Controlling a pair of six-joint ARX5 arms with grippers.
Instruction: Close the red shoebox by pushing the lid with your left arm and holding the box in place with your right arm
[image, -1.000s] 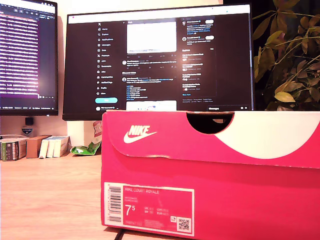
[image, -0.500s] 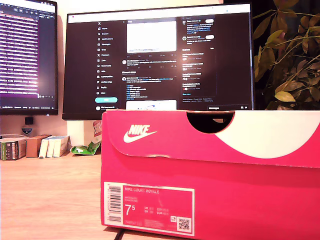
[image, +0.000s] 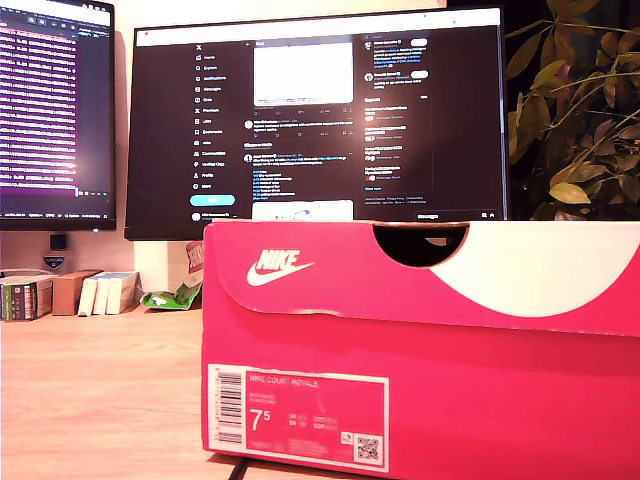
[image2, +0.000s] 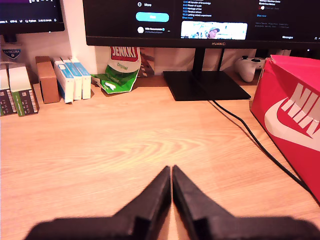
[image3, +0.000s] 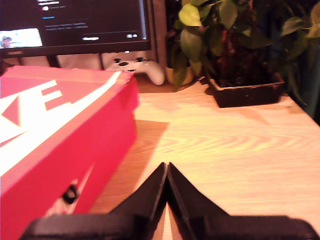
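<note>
You have both arms parked clear of the red cardboard shoebox (image: 420, 350), one on each side of it, which reads as a resting stance: neither is placed to brace or push. My first gripper (image2: 171, 176) hangs low over the pale wooden desk (image2: 110, 145) with its black fingers (image2: 157, 192) pressed together on nothing, the box well off to one side beyond a black cable (image2: 250, 145). My second gripper (image3: 166, 174) is likewise closed and empty, above bare desk just beside the box's long wall, with a dark potted plant (image3: 235, 55) and a white game controller (image3: 140, 67) further back.

The shoebox sits on the desk in front of the wide black monitor (image: 320, 120), filling the exterior view's lower right. Its lid (image: 330, 265), with the white swoosh and a half-round finger notch, lies flat over the body, the front flap hanging down over the end wall with the white size label (image: 297, 417). To my eye it looks already shut, so little seems left beyond a final press if a far edge is proud, which these views cannot show
</note>
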